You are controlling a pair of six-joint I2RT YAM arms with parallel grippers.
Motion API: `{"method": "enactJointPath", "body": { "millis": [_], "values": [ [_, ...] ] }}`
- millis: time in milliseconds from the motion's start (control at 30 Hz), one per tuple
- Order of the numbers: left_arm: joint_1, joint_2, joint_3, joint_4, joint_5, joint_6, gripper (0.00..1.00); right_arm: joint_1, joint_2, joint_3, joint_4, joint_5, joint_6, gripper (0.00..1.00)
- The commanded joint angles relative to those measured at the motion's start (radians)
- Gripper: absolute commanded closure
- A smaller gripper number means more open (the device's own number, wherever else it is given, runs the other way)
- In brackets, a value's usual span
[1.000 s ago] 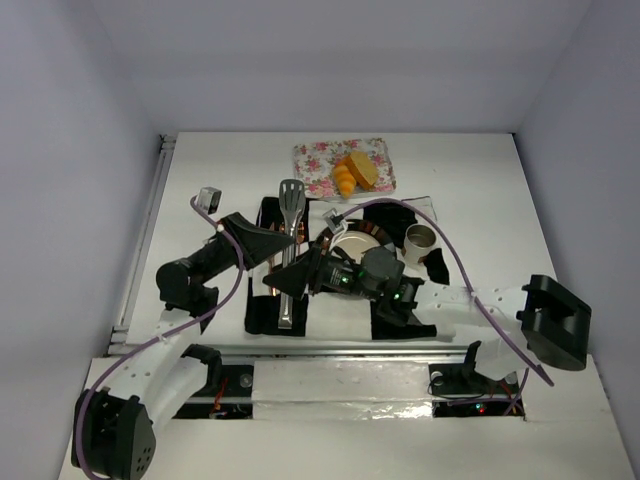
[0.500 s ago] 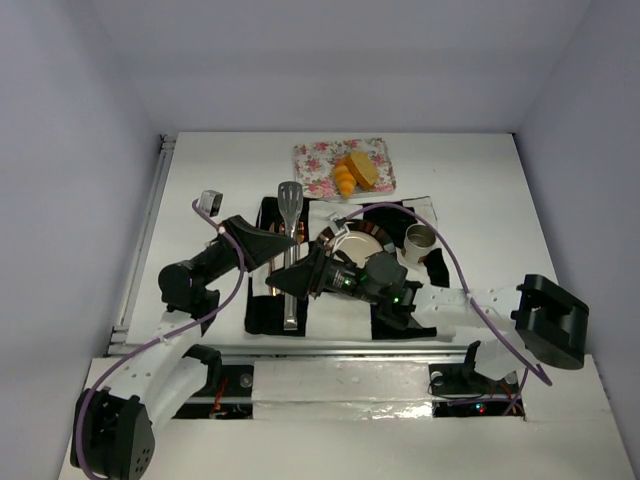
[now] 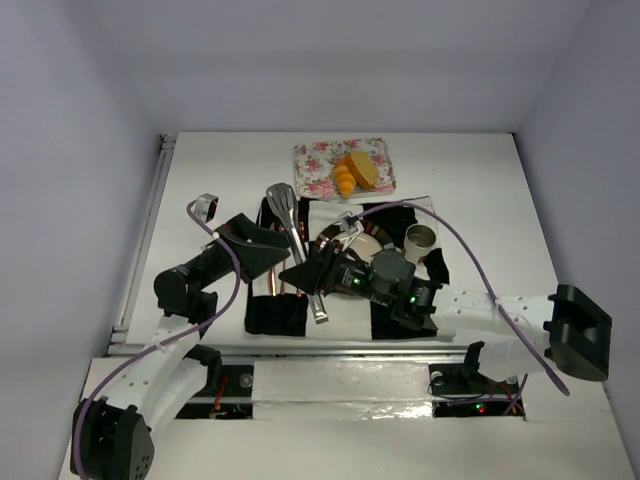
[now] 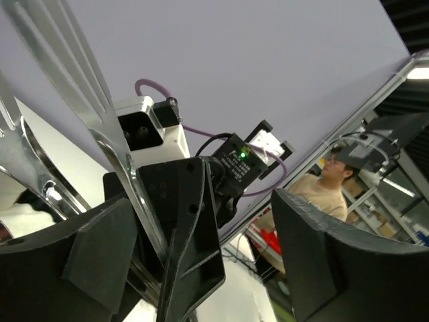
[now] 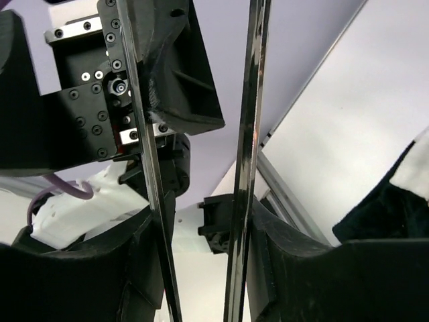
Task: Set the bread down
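The bread, a pale slice (image 3: 365,170) and an orange croissant (image 3: 344,181), lies on a floral tray (image 3: 315,158) at the back of the table. Metal tongs (image 3: 298,250) hang tilted over the checkered cloth, head toward the back left. My right gripper (image 3: 308,275) is shut on them: in the right wrist view both tong arms (image 5: 245,147) press against its fingers (image 5: 301,268). My left gripper (image 3: 272,243) stands open beside the tongs. In the left wrist view the tongs (image 4: 94,114) pass the left finger, and the right gripper's finger sits between the jaws.
A black-and-white checkered cloth (image 3: 270,310) covers the table's near middle. On it stand a white plate (image 3: 352,244) and a cup (image 3: 420,238). A rail (image 3: 140,250) runs along the table's left edge.
My left gripper has opened and let go of the tongs. My right gripper has closed on them, and the tongs have tilted, head to the left and handle to the right.
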Motion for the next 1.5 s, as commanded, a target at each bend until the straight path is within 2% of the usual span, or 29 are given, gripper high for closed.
{"method": "enactJointPath", "body": {
  "millis": [0,167,267,300,367,400,467,567,600,633,700,800,900,1200,1467],
  "values": [
    [-0.002,-0.038,0.05,0.131,0.037,0.059,0.21,-0.018,-0.034,0.044,-0.092,0.062,-0.028,0.53],
    [-0.002,-0.077,0.088,-0.042,0.075,0.18,0.12,-0.084,-0.076,0.055,-0.179,0.066,-0.02,0.55],
    [-0.002,-0.119,0.139,-0.287,0.089,0.3,0.08,-0.145,-0.112,0.064,-0.248,0.057,-0.031,0.55],
    [-0.002,-0.13,0.159,-0.437,0.083,0.402,0.07,-0.165,-0.12,0.073,-0.267,0.037,-0.041,0.55],
    [-0.002,-0.156,0.209,-0.576,0.072,0.496,0.05,-0.213,-0.132,0.079,-0.308,0.013,-0.051,0.55],
    [-0.002,-0.159,0.228,-0.695,0.059,0.541,0.04,-0.225,-0.14,0.084,-0.325,-0.003,-0.067,0.55],
    [-0.002,-0.172,0.272,-0.798,0.04,0.648,0.04,-0.262,-0.14,0.125,-0.426,-0.004,-0.097,0.55],
    [-0.002,-0.182,0.352,-1.047,-0.047,0.809,0.04,-0.31,-0.114,0.205,-0.602,-0.004,-0.176,0.55],
    [-0.002,-0.181,0.376,-1.186,-0.134,0.852,0.04,-0.342,-0.105,0.226,-0.641,0.009,-0.225,0.55],
    [-0.002,-0.175,0.415,-1.242,-0.177,0.889,0.04,-0.357,-0.081,0.251,-0.746,0.017,-0.253,0.55],
    [-0.002,-0.17,0.444,-1.376,-0.289,0.984,0.05,-0.397,-0.041,0.335,-0.839,0.041,-0.334,0.55],
    [-0.002,-0.17,0.461,-1.463,-0.424,1.072,0.05,-0.449,0.06,0.458,-1.004,0.123,-0.44,0.55],
    [-0.002,-0.181,0.441,-1.48,-0.536,1.091,0.06,-0.495,0.185,0.568,-1.129,0.178,-0.527,0.55],
    [-0.002,-0.261,0.268,-1.367,-0.572,1.052,0.09,-0.569,0.449,0.786,-1.307,0.273,-0.631,0.55],
    [-0.002,-0.324,0.265,-1.366,-0.583,1.063,0.1,-0.589,0.66,0.998,-1.417,0.299,-0.658,0.54]
  ]
}}
